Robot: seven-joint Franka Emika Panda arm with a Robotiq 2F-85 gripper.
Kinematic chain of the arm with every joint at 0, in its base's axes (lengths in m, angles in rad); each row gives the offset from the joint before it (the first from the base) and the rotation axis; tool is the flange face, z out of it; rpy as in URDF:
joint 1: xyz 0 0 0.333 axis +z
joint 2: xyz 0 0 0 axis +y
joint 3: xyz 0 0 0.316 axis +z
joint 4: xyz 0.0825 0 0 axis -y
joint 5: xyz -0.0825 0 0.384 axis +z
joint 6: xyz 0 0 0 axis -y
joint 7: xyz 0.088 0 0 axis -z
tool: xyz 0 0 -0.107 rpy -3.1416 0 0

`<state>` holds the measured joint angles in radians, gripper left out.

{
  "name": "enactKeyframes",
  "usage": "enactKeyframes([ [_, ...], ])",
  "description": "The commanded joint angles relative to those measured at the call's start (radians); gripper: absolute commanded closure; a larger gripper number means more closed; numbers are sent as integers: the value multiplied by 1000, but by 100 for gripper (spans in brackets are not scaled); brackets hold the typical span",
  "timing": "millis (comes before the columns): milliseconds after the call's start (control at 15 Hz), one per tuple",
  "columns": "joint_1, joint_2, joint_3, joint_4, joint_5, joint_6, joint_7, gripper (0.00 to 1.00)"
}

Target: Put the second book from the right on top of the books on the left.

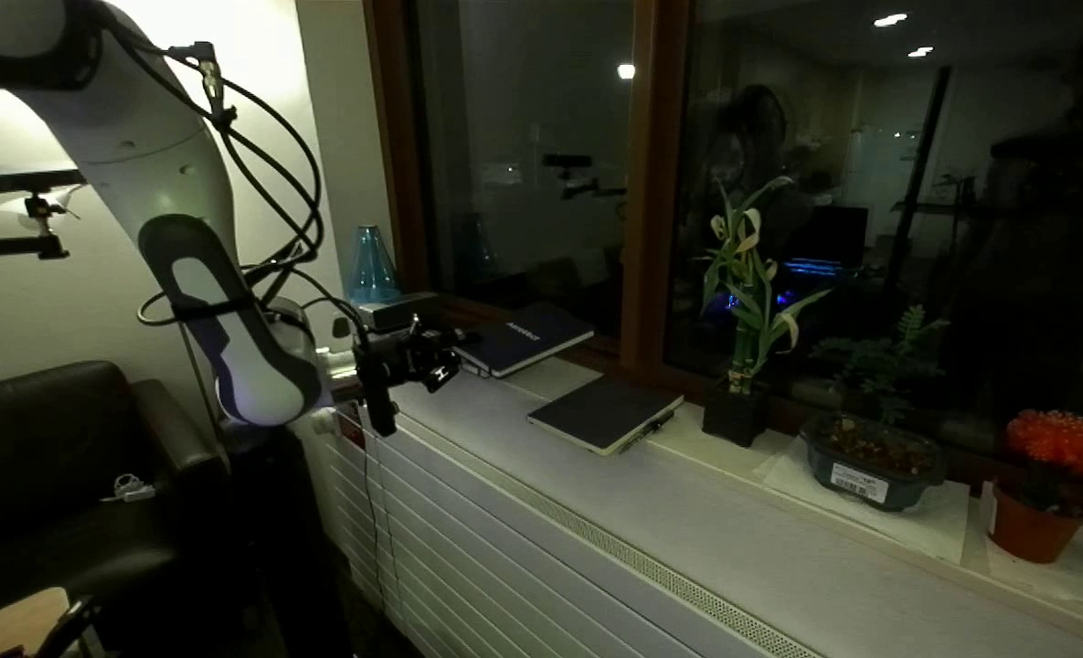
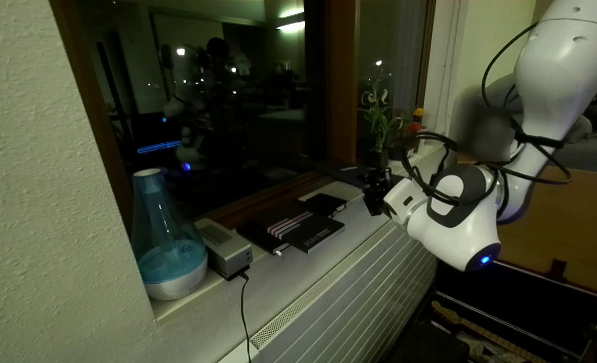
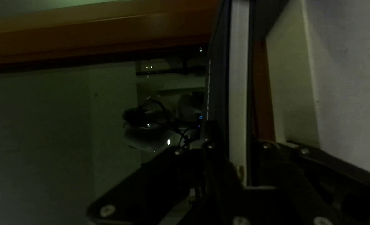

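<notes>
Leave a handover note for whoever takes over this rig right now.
Hand: shut on the dark book, holding it above the windowsill.
Books on the left: lying on the windowsill near the grey box.
Done: dark book gripped and raised, not yet on those books.
To do: carry it over, lower it on top, open the hand, back off.

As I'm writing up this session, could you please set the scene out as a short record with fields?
Grasp: pincer shut on lettered dark book
Held book's position: raised above the white sill, not yet set down
Destination side: striped dark book partly over another dark book; small black notebook nearby
Unheld: dark-grey book with a pen along its edge
Neighbours: blue-topped humidifier-like device, grey box, potted plants
Window: dark, showing reflections
</notes>
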<state>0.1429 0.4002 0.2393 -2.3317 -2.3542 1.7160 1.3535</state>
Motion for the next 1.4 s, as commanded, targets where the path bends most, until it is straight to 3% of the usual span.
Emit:
enactKeyframes([
  [0,13,-125,23,-70,24,21,-9,95],
  [733,67,-206,70,-30,6,216,-10,95],
  [1333,108,-188,83,30,-43,264,-24,95],
])
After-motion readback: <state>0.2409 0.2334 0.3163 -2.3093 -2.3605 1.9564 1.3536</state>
